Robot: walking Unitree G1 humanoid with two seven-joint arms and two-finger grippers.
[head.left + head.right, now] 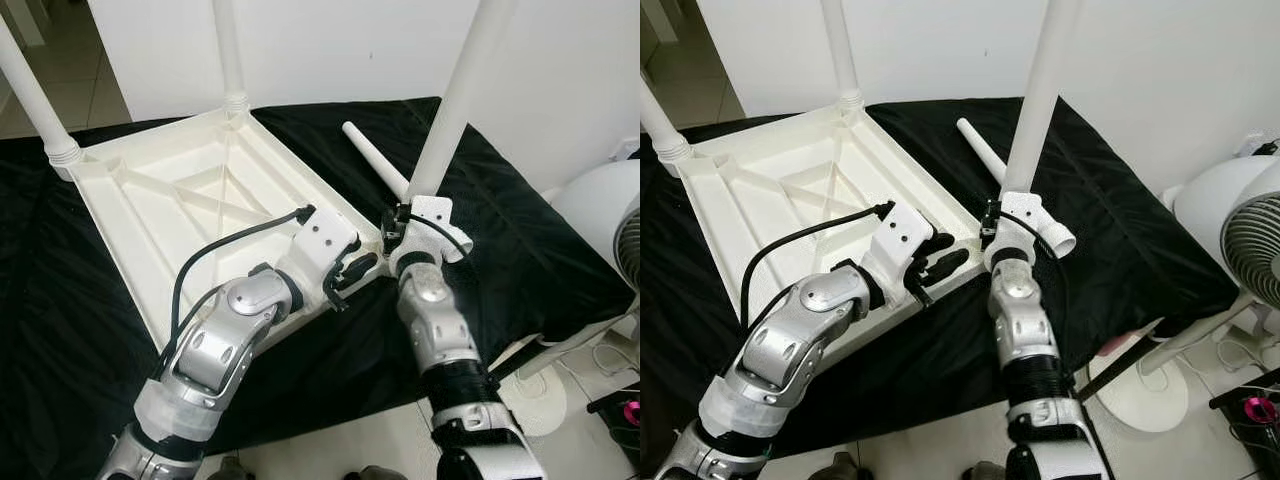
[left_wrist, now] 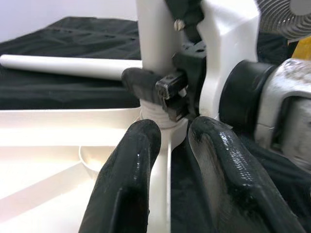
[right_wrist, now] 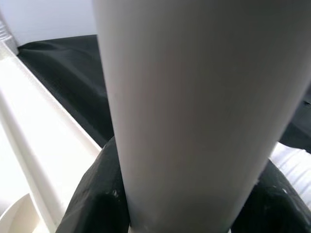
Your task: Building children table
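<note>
A white plastic table (image 1: 170, 200) lies upside down on a black cloth (image 1: 520, 250). Two white legs (image 1: 228, 50) (image 1: 30, 90) stand in its far corners. At the near right corner my right gripper (image 1: 400, 232) is shut on a third leg (image 1: 455, 100), holding it upright over the corner socket (image 2: 160, 116). The same leg (image 3: 194, 97) shows between the black fingers (image 3: 92, 194) in the right wrist view. My left gripper (image 1: 345, 280) sits just left of that corner, its fingers (image 2: 126, 170) parted over the table's rim. A loose leg (image 1: 375, 160) lies on the cloth behind.
A white floor fan (image 1: 1240, 230) stands to the right, off the cloth's edge, with cables on the floor beneath it. A white wall runs behind the table. The cloth's near edge drops to pale floor close to my body.
</note>
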